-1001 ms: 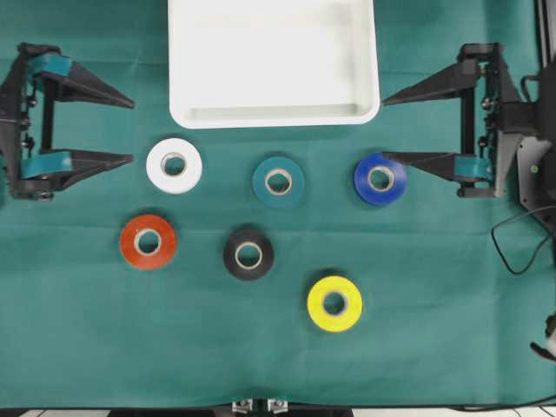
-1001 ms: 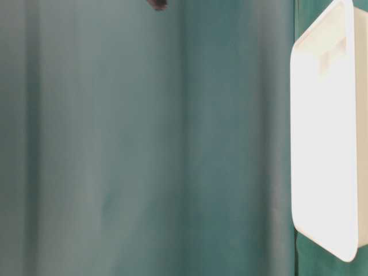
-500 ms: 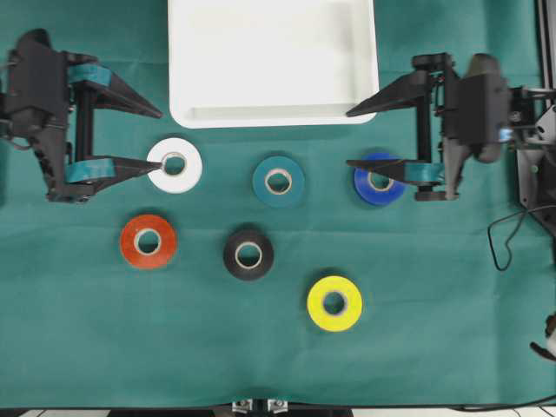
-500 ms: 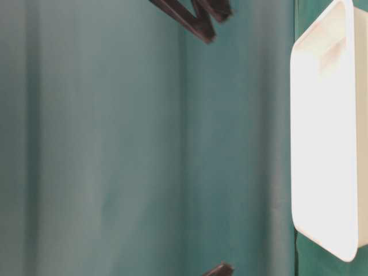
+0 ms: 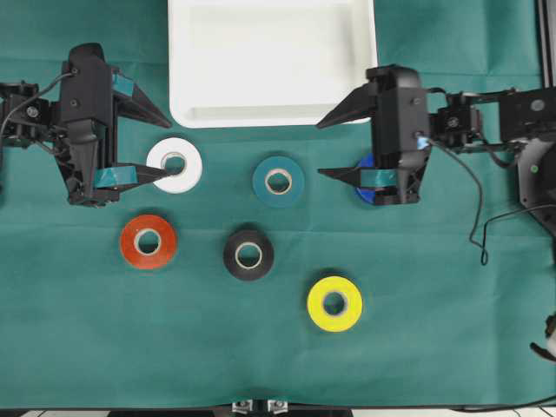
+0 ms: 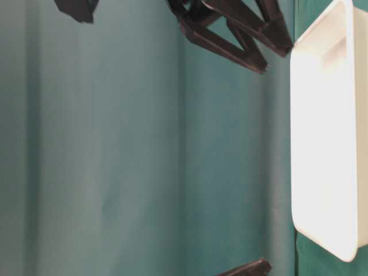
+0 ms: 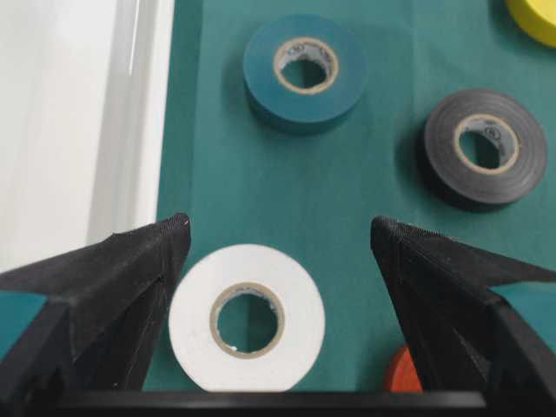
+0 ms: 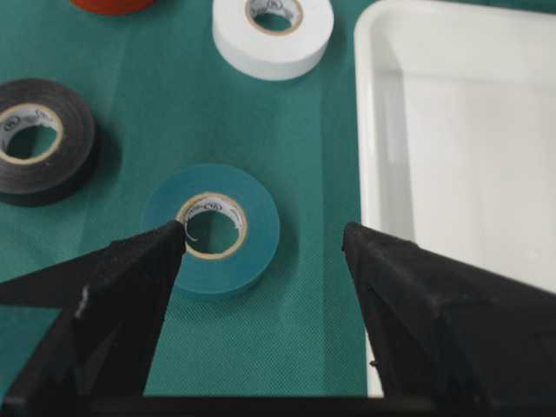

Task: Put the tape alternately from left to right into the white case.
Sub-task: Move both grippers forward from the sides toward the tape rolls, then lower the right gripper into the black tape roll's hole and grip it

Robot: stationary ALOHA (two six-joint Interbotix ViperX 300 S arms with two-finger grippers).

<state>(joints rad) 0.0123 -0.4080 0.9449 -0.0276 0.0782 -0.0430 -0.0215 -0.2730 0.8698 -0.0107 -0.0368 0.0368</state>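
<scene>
The white case (image 5: 274,115) lies at the top middle. Below it, six rolls of tape lie flat on the cloth: white (image 5: 187,156), teal (image 5: 263,181), blue (image 5: 364,193), orange-red (image 5: 130,241), black (image 5: 233,254) and yellow (image 5: 317,303). My left gripper (image 5: 170,148) is open, its fingers pointing right. In the left wrist view the white roll (image 7: 195,317) lies between its fingers, nearer the left one, ungripped. My right gripper (image 5: 319,149) is open and covers most of the blue roll. In the right wrist view one fingertip overlaps the teal roll (image 8: 256,234).
The rolls lie on a green cloth (image 5: 434,330). A black cable (image 5: 479,217) hangs at the right beside the right arm's base. The table-level view shows the case's side (image 6: 328,144) and dark fingers (image 6: 230,34) above the cloth.
Both arms have moved in from the table's sides toward the middle. The left gripper reached the white roll. The right one came over the blue roll toward the teal one.
</scene>
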